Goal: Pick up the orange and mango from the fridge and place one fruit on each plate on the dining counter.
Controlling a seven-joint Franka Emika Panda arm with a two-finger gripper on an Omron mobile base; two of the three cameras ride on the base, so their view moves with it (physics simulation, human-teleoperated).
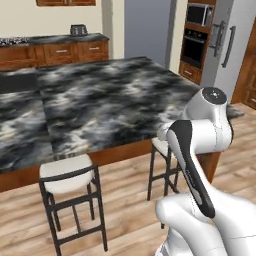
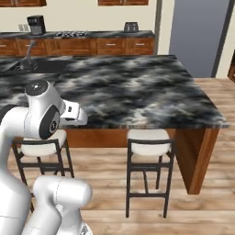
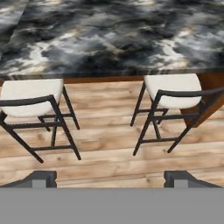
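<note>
The dining counter [image 1: 100, 95] spreads its black-and-white marbled top across the room, on a brown wooden base over pale plank flooring. Two stools stand tucked at its near edge: the left stool [image 3: 30, 98] and the right stool [image 3: 173, 89], each with a white seat and a dark frame. Behind the island runs the wall counter [image 2: 92, 34] with wooden drawers, carrying a coffee maker [image 2: 36, 24] toward its left end and a toaster [image 2: 131, 26] toward its right end. The fridge [image 1: 227, 47] stands light grey with dark vertical handles past the island's far right corner, beside a built-in oven [image 1: 194, 45]. The gripper [image 3: 112, 178] hangs on the near side of the island, above the floor between the two stools, jaws spread wide with nothing between them. The fridge stands well apart from it, beyond the whole marbled top.
</note>
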